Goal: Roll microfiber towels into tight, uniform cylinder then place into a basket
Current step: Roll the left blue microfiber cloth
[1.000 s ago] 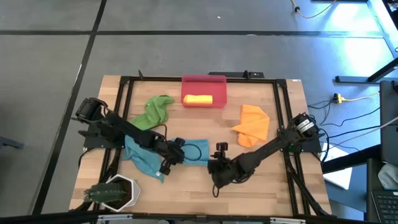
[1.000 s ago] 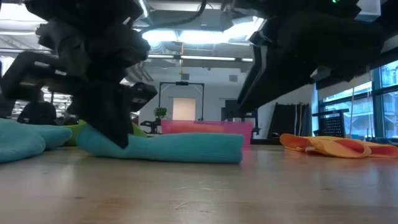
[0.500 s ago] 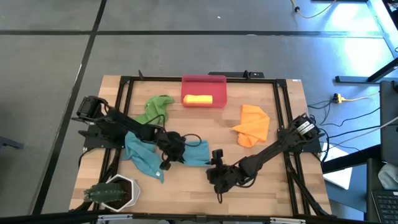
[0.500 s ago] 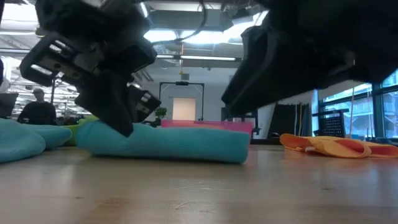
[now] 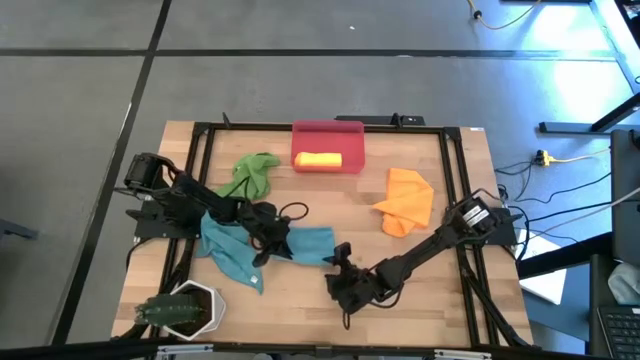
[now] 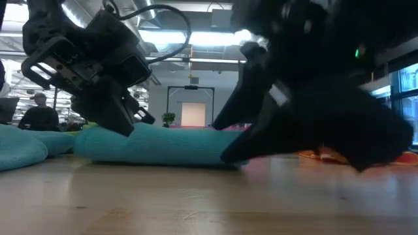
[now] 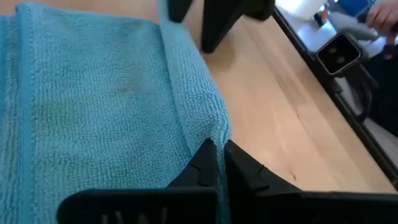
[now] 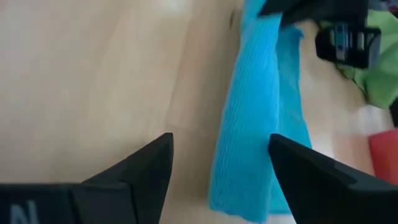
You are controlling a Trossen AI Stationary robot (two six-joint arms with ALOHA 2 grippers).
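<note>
Overhead, a wooden table (image 5: 440,300) on grey floor (image 5: 80,100) — left pincer (image 7: 219,163) pinched together, right pincer (image 8: 217,168) spread apart.

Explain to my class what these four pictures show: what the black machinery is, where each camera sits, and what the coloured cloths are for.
The black machinery is two robot arms working at a wooden table. One camera looks straight down, one sits at table height, and one rides on each arm's wrist.

On the table lie a green towel, an orange towel, a loose teal towel and a half-rolled teal towel. A red basket already holds a rolled yellow towel. A white pot with a plant stands in one corner.

The left gripper is shut, pinching the half-rolled teal towel's edge. The right gripper is open, held near the towel's other end and holding nothing.
</note>
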